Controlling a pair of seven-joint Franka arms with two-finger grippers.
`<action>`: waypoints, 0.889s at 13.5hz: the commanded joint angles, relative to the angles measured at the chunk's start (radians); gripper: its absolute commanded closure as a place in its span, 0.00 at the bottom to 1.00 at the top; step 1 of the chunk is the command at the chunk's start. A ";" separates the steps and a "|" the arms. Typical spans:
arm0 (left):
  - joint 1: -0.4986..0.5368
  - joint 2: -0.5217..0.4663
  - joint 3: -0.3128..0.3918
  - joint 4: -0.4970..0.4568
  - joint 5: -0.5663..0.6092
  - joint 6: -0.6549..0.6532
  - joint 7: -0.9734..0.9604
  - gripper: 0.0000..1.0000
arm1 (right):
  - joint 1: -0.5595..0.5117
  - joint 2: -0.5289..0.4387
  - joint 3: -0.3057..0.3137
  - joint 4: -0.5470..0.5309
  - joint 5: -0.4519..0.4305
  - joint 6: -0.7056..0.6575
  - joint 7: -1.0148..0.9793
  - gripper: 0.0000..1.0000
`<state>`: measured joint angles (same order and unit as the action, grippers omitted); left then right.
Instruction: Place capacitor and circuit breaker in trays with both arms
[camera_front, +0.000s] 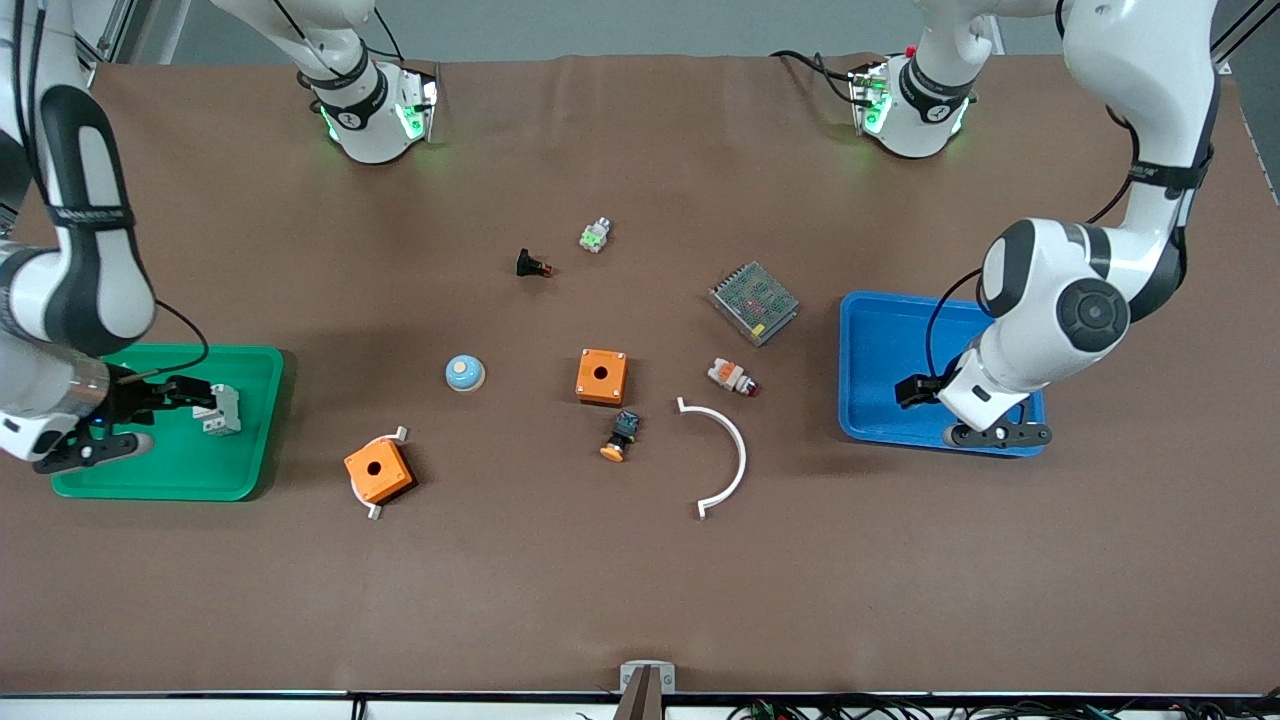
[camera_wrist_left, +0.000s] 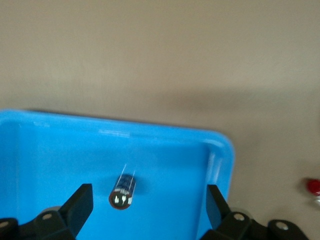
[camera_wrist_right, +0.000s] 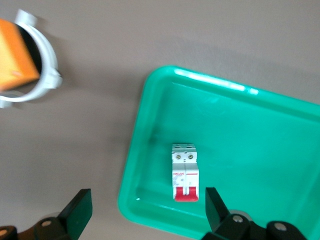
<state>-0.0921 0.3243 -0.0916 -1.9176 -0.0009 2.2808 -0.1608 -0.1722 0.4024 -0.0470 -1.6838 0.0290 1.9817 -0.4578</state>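
The left gripper (camera_front: 915, 390) hangs over the blue tray (camera_front: 875, 330) at the left arm's end of the tabletop (camera_front: 640, 580), its fingers (camera_wrist_left: 80, 205) spread wide with nothing between them. The capacitor (camera_wrist_left: 123, 191) lies on its side on the floor of that tray, its shiny end showing in the left wrist view, apart from both fingers; in the front view the arm hides it. The right gripper (camera_front: 185, 392) is over the green tray (camera_front: 250, 420) at the right arm's end, likewise open and empty. The circuit breaker (camera_front: 222, 409) rests in the green tray near the tray's edge that faces the middle of the tabletop, its red toggles (camera_wrist_right: 186, 193) at one end, clear of the gripper's fingers. Between the trays lie an orange box (camera_front: 601, 376), a second orange box (camera_front: 379, 471) sitting inside a white ring clip (camera_front: 388, 440), a white curved strip (camera_front: 725, 455), a push-button (camera_front: 621, 435), a blue-and-tan dome (camera_front: 465, 373), a metal mesh-topped unit (camera_front: 754, 302), a white-and-orange part (camera_front: 731, 377), a small black part (camera_front: 531, 265) and a small green-and-white piece (camera_front: 595, 235).
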 joint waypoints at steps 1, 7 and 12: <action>0.003 -0.042 -0.008 0.067 0.022 -0.030 0.010 0.00 | 0.034 -0.048 0.006 0.062 0.017 -0.113 0.124 0.00; 0.014 -0.097 0.010 0.293 0.022 -0.295 -0.014 0.00 | 0.151 -0.264 0.004 0.059 0.020 -0.277 0.310 0.00; 0.066 -0.120 0.013 0.493 0.024 -0.605 0.039 0.00 | 0.177 -0.362 0.004 0.050 0.019 -0.346 0.385 0.00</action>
<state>-0.0567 0.2037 -0.0741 -1.4783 0.0089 1.7576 -0.1571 -0.0137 0.0802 -0.0404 -1.5979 0.0384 1.6400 -0.1168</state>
